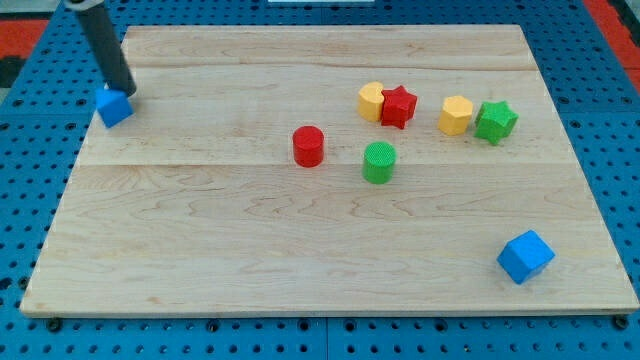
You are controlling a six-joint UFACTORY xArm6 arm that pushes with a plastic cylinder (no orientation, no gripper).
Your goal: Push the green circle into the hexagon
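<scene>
The green circle (379, 162) stands near the board's middle, right of the red circle (308, 146). Two yellow blocks lie above it: a yellow hexagon (455, 115) to its upper right, touching the green star (495, 121), and a yellow block (371, 101) straight above it, touching the red star (398, 106). My tip (124, 92) is at the view's far left, touching the top of a blue triangle (114, 106), far from the green circle.
A blue cube (525, 256) lies at the lower right near the board's edge. The wooden board (250, 250) sits on a blue pegboard table.
</scene>
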